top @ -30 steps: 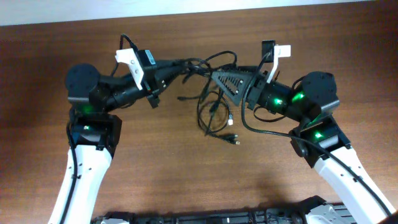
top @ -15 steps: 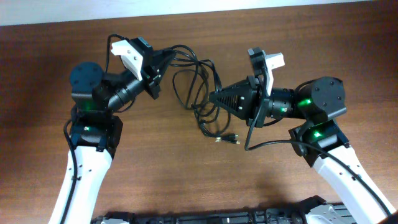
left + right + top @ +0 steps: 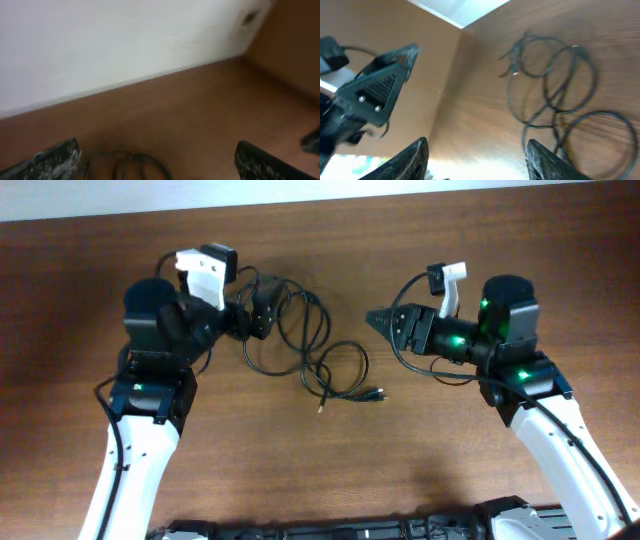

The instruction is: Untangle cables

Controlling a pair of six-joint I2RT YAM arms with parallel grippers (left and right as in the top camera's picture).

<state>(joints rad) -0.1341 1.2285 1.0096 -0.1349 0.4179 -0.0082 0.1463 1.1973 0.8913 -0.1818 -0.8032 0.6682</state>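
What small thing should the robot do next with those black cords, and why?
Probably lower the right gripper onto the plug end lying free below the loops and draw it outward. The cables lie in overlapping loops, and both it and the left gripper look open and empty.

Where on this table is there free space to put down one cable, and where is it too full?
Bare wood: the front of the table, between left arm and right arm, below the cables; also the far strip above the right gripper. Crowded: between the left gripper and the right gripper, where the loops lie.
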